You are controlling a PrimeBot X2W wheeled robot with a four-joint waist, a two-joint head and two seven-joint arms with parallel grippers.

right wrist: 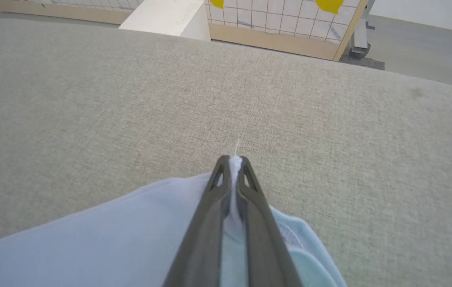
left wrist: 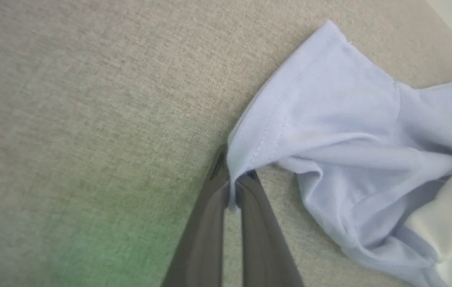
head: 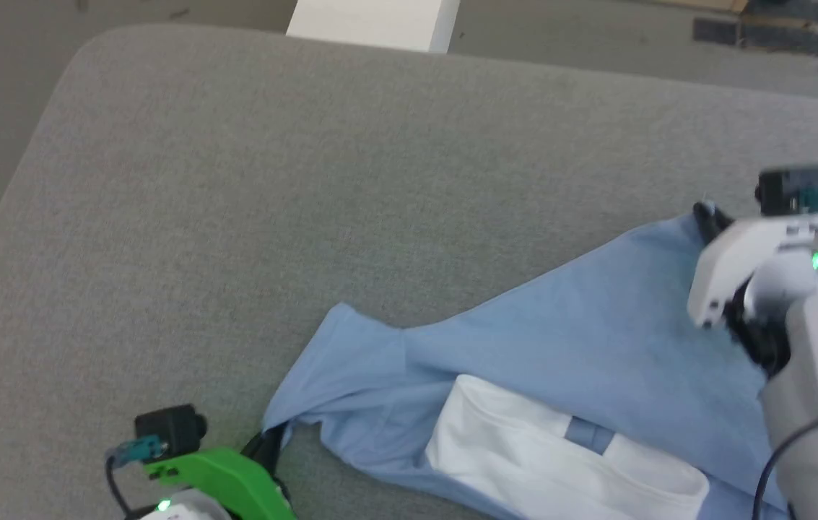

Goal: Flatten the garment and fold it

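Observation:
The garment (head: 567, 339), a light blue T-shirt with white inner fabric showing, lies spread across the near right part of the grey table (head: 235, 217). My left gripper (head: 270, 439) is at the shirt's lower left corner and is shut on the edge of a sleeve (left wrist: 257, 143). In the left wrist view its two dark fingers (left wrist: 214, 187) pinch the blue hem between them. My right gripper (head: 703, 214) is at the shirt's far right corner. In the right wrist view the right gripper (right wrist: 233, 161) is shut on a fold of the garment (right wrist: 130, 239), with pale cloth squeezed between the fingertips.
A white box (head: 372, 25) stands on the floor beyond the table's far edge. The table's left and far parts are bare grey fabric. In the right wrist view a gridded panel with yellow shapes (right wrist: 285, 20) stands behind the table.

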